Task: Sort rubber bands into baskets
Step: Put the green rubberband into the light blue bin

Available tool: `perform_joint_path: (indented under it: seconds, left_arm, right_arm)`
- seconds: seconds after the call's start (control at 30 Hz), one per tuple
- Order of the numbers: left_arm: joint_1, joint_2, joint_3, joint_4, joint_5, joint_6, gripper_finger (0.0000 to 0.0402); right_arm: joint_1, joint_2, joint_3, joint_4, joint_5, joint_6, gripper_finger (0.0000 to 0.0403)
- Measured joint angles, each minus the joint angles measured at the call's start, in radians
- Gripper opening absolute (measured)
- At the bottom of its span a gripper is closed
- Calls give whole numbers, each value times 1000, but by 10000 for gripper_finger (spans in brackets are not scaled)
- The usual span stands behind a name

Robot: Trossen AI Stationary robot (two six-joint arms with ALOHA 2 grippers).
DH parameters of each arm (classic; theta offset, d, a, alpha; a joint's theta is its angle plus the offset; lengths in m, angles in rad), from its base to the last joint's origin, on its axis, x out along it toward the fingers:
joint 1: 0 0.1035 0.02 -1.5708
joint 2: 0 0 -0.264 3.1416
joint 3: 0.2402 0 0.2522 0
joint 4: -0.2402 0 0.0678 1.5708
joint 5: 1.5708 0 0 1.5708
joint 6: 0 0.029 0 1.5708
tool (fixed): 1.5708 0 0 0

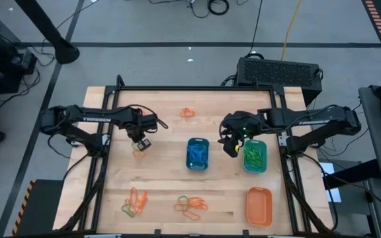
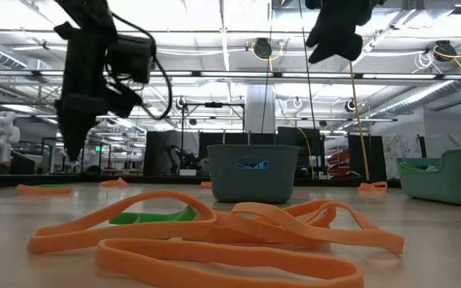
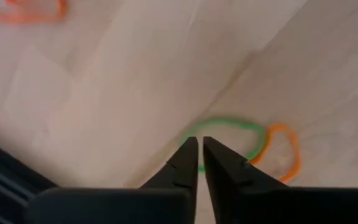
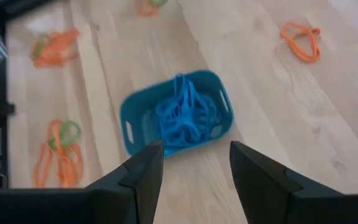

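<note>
My left gripper (image 1: 139,142) hangs fingers-down over the table's left middle, all but shut with a thin slit and nothing between its fingers (image 3: 200,146). Below it a green rubber band (image 3: 232,127) and an orange one (image 3: 286,152) lie flat on the wood. My right gripper (image 1: 231,147) stands open and empty (image 4: 194,163), raised between the blue basket (image 1: 198,153) and the teal-green basket (image 1: 254,156). The blue basket holds blue bands (image 4: 182,118), the teal-green one green bands. The orange basket (image 1: 258,205) stands at the near right.
Loose orange and green bands lie in piles at the near left (image 1: 134,201) and near middle (image 1: 190,205), and an orange one (image 1: 188,112) near the far edge. Black frame rails (image 1: 104,165) run along the table's sides. A black box (image 1: 280,69) sits behind the far edge.
</note>
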Motion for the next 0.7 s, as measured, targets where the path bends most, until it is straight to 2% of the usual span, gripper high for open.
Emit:
perform_joint_path:
  seconds: [0.2, 0.33, 0.47, 0.57, 0.7]
  left_arm:
    - [13, 38, -69, 14, 10, -54, 91]
    - [12, 60, -92, 23, 36, -54, 115]
    - [13, 73, -112, 47, 49, -54, 122]
    - [12, 86, -119, 49, 9, -54, 123]
    - [13, 90, -119, 73, 10, -53, 123]
  right_arm:
    - [0, 47, 0, -17, -3, -19, 176]
    - [0, 70, 0, -23, -4, -28, 176]
    - [0, 80, 0, -30, -5, -35, 176]
    - [0, 80, 0, -29, -5, -34, 176]
    - [0, 80, 0, -30, -5, -34, 176]
